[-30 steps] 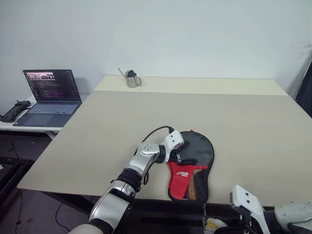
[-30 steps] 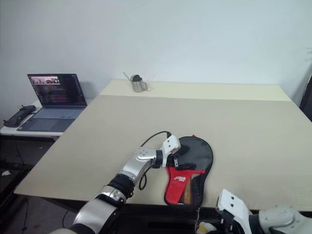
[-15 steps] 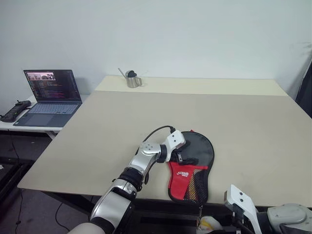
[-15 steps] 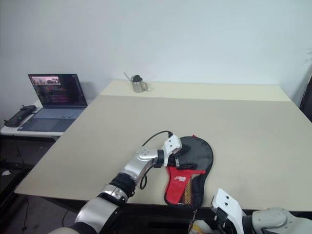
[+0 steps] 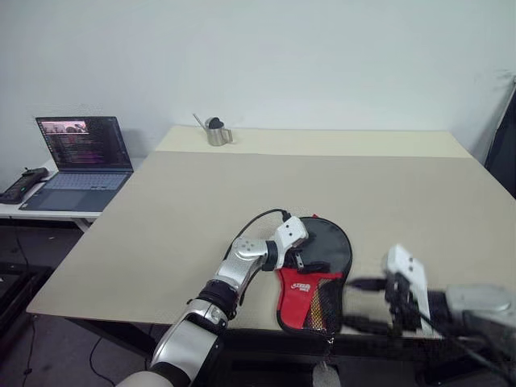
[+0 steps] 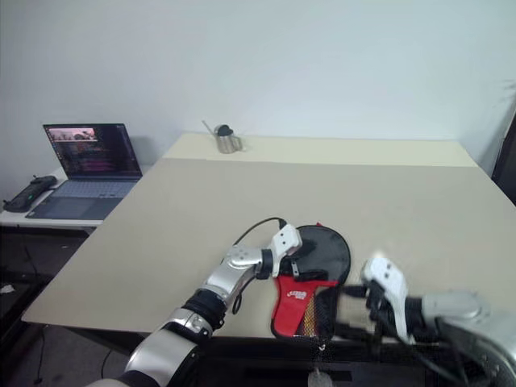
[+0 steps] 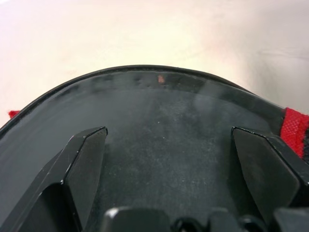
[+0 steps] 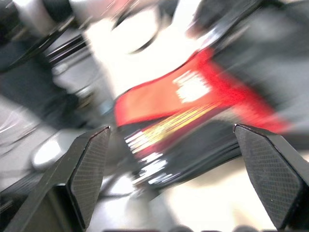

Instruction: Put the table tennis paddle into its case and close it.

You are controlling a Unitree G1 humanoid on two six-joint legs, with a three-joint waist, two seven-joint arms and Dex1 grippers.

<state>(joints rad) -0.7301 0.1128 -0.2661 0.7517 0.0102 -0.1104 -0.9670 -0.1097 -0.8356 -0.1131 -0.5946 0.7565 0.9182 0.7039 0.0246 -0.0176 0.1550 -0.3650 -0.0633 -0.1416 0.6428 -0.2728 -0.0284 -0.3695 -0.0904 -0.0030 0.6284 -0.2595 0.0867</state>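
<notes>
The case lies flat near the table's front edge, its round black part farther from me and its red logo panel and mesh pocket nearer. The table tennis paddle is hidden. My left gripper reaches in from the left and rests over the round black part, its fingers open with nothing between them. My right gripper hovers just right of the case's narrow end, pointing left at it, open and empty. In the right wrist view the red panel sits ahead between the spread fingers.
A small metal pitcher stands at the table's far left. An open laptop and a black controller sit on a lower side table to the left. The case's narrow end reaches the table's front edge.
My right gripper has come up from below the table's front edge to beside the case's narrow end, and it has opened. The left arm and the case have stayed put.
</notes>
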